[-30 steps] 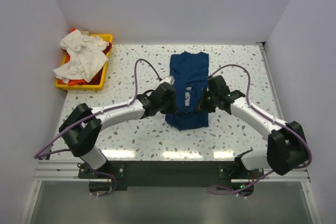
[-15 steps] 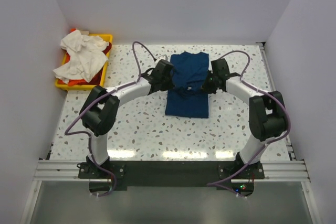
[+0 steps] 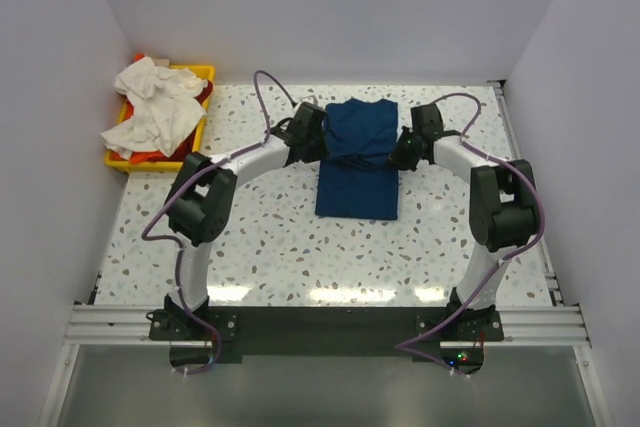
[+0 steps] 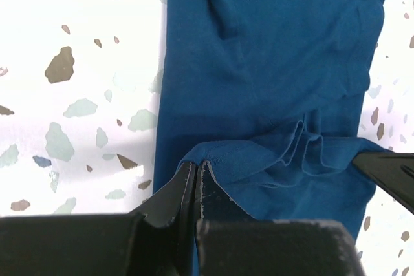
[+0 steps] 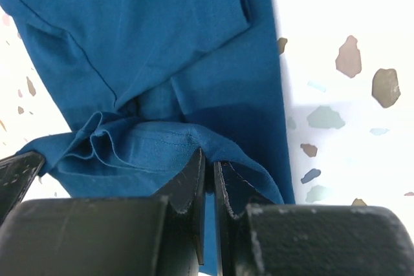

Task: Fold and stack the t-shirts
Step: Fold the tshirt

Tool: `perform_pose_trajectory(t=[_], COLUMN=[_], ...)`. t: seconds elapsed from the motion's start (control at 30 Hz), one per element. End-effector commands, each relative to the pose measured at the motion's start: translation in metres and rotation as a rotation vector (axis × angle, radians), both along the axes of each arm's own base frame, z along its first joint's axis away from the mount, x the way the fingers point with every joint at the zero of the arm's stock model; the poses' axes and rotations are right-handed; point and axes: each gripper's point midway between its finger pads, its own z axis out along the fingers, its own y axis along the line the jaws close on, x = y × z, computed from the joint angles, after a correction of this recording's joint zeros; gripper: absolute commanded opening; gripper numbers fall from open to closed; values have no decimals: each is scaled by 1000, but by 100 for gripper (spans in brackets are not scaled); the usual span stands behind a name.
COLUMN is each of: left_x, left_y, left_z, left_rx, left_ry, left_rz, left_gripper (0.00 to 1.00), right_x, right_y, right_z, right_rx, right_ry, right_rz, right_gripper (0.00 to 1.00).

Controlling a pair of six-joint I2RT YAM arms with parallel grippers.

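A dark navy t-shirt lies lengthwise in the middle of the table, its near part folded over toward the far end. My left gripper is shut on the folded hem at the shirt's left edge. My right gripper is shut on the same hem at the right edge. The hem sags in small pleats between the two grips. More t-shirts, white over orange-red, are heaped at the far left.
A yellow plastic tray holds the heaped shirts at the table's far left corner. White walls close in the back and both sides. Speckled tabletop shows around the navy shirt.
Both grippers have carried the shirt's near hem away from the arm bases toward the far end, folding the shirt over itself. The arms now reach far out over the table.
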Motion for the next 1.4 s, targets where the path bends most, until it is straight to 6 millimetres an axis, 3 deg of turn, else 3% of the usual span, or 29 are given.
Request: perform_pose_trajectory(t=[0.0, 0.1, 0.17, 0.23, 0.37, 0.47, 0.6, 0.7, 0.77, 0.83, 0.87, 0.9, 0.97, 1.0, 1.17, 1.37], left_x=[17, 21, 23, 26, 30, 30, 21, 15, 15, 14, 18, 19, 27, 29, 47, 42], left_y=[-6, -11, -11, -6, 7, 11, 1, -17, -28, -38, -42, -44, -48, -47, -27, -8], left_z=[15, 16, 18, 21, 35, 50, 51, 40, 36, 20, 22, 11, 9, -4, -33, -64], left_rx=[-15, -21, -17, -10, -2, 2, -12, -30, -40, -42, -50, -42, -42, -29, 14, 73], left_ry=[-47, -59, -64, -73, -105, -140, -134, -119, -113, -82, -88, -71, -83, -68, -36, 11], left_rz=[-32, -53, -54, -46, -15, -11, -38, -84, -105, -133, -138, -144, -155, -157, -116, -82], left_gripper=[0, 4, 16, 34, 49, 55, 49, 25, 17, 11, 10, 10, 10, 10, 10, 10], right_x=[23, 26, 30, 34, 36, 32, 19, 13, 15, 22, 22, 25, 37, 40, 55, 52], right_y=[1, -2, -6, -10, -16, -12, 1, 14, 21, 26, 26, 27, 24, 21, 4, -10], right_z=[22, 26, 32, 39, 57, 68, 62, 51, 42, 42, 33, 30, 31, 18, -10, -36], right_rx=[26, 39, 41, 39, 16, 20, 15, 6, 9, 24, 22, 19, 16, 8, 17, 15], right_ry=[-75, -83, -102, -119, -159, -193, -201, -191, -175, -176, -144, -138, -139, -112, -47, 13], right_rz=[1, -9, -17, -21, -21, 13, 57, 92, 109, 125, 125, 124, 112, 104, 70, 35], right_gripper=[1, 10, 25, 40, 52, 51, 46, 40, 38, 36, 36, 36, 36, 36, 34, 33])
